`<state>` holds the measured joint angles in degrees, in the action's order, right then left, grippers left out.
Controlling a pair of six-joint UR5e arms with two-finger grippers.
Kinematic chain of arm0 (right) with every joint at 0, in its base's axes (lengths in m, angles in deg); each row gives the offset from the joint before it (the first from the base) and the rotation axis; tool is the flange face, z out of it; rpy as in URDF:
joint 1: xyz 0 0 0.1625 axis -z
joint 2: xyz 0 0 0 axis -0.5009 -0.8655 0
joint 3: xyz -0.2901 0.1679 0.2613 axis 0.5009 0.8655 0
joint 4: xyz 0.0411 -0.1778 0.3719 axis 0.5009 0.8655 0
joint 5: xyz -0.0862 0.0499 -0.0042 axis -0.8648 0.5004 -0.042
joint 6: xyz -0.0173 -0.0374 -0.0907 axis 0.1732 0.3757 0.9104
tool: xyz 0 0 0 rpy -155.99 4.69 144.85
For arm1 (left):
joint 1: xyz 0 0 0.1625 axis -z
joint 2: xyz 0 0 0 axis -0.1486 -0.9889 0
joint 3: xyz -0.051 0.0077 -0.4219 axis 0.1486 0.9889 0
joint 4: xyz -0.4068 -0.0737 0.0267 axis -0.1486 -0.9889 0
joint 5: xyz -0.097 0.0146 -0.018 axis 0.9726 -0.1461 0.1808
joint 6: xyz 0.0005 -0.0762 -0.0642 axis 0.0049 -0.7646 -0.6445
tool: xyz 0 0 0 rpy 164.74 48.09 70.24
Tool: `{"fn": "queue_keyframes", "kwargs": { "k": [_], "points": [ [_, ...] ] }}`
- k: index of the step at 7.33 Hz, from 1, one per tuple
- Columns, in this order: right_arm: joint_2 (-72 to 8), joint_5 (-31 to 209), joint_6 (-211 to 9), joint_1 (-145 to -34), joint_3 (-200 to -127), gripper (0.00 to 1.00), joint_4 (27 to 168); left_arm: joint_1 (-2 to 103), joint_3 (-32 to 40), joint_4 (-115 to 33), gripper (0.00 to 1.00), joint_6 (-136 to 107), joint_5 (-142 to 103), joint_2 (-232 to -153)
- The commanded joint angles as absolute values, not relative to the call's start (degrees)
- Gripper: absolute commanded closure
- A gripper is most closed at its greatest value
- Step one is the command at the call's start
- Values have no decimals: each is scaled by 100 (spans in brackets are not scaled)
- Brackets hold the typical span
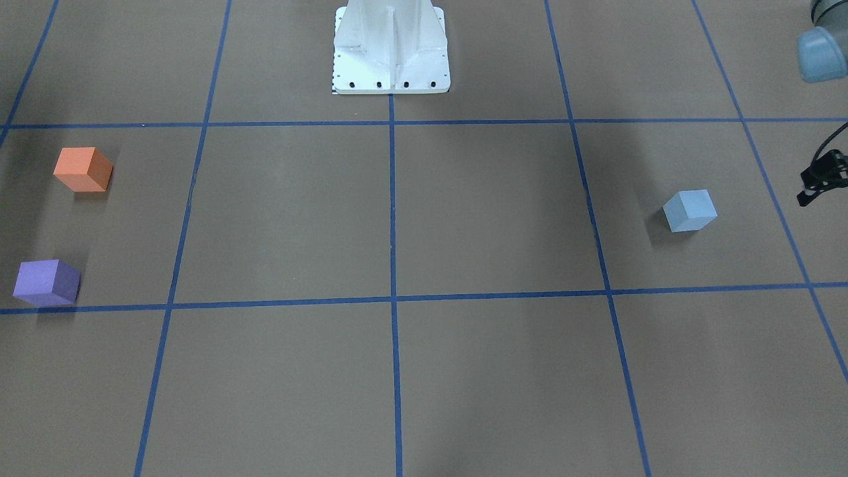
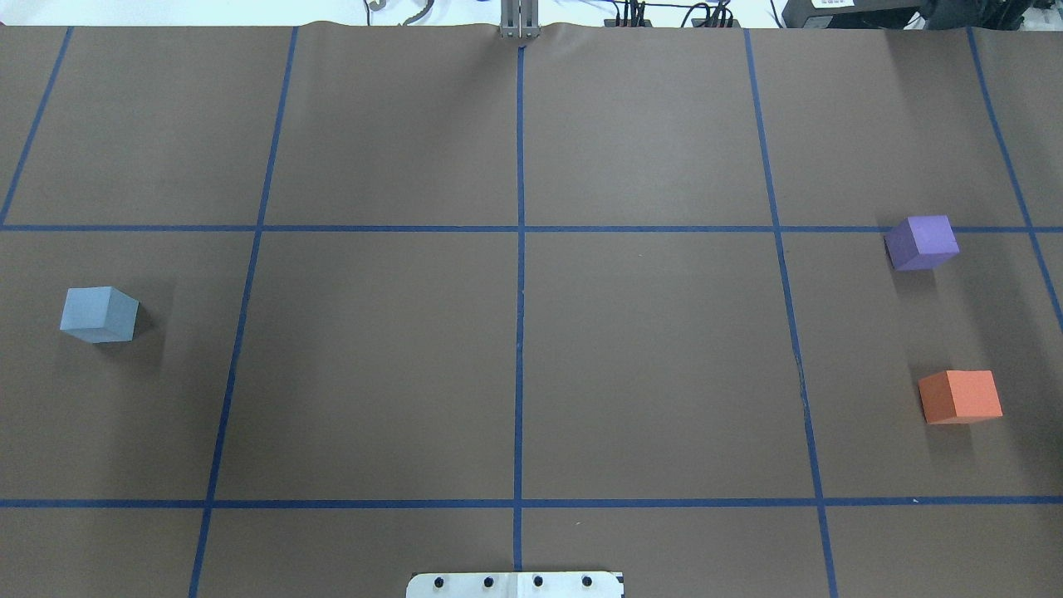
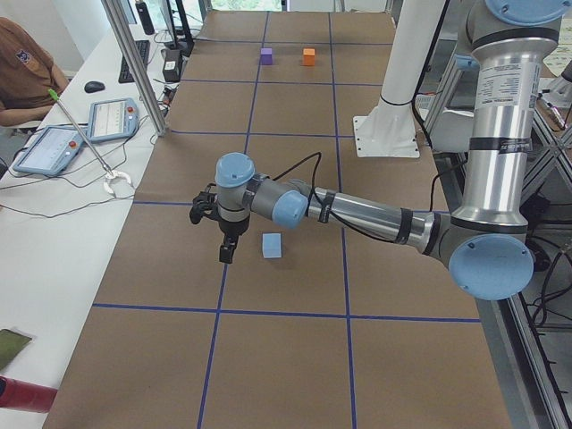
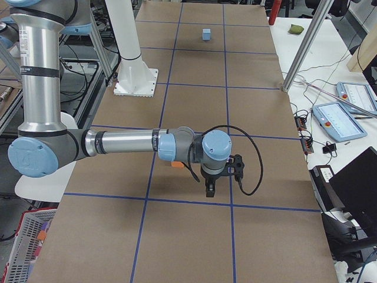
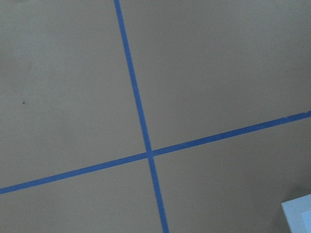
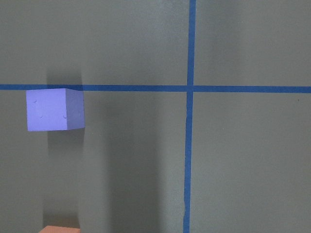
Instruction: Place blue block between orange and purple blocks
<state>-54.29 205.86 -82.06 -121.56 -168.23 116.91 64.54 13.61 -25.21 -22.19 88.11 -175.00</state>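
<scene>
The light blue block (image 1: pixel 689 210) sits on the brown table on my left side, also in the overhead view (image 2: pixel 100 313). Its corner shows in the left wrist view (image 5: pixel 299 216). The orange block (image 2: pixel 960 396) and the purple block (image 2: pixel 921 242) stand apart on my right side, with a gap between them. The left gripper (image 3: pixel 229 253) hangs just beside the blue block (image 3: pixel 272 245), toward the table's outer edge. The right gripper (image 4: pixel 210 190) hovers near the orange block (image 4: pixel 176 164). The right wrist view shows the purple block (image 6: pixel 54 109) and the orange block's edge (image 6: pixel 59 229). I cannot tell whether either gripper is open.
Blue tape lines (image 2: pixel 520 332) divide the table into squares. The white robot base (image 1: pixel 391 50) stands at the table's middle near edge. A side desk with tablets (image 3: pixel 112 119) and a seated person (image 3: pixel 22 71) runs along the far side.
</scene>
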Motion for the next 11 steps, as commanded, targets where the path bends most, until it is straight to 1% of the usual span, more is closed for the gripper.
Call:
{"fn": "queue_keyframes", "kwargs": {
  "k": [1,3,4,5,11],
  "points": [
    [-5417,20586,-8205,-12155,-16823,0,11690,5713,1353,-3097,0,-3918,8643,-17487],
    [-5417,20586,-8205,-12155,-16823,0,11691,5117,1344,-3471,0,-4915,8152,-17426],
    [-5417,20586,-8205,-12155,-16823,0,11690,4713,1309,-3471,0,-5014,7801,-17417],
    [-5417,20586,-8196,-12155,-16823,0,11690,4579,1300,-3471,0,-5041,7728,-17408],
    [-5417,20577,-8179,-12155,-16866,0,11690,4507,1248,-3524,0,-4910,7806,-17206]
  ]
}}
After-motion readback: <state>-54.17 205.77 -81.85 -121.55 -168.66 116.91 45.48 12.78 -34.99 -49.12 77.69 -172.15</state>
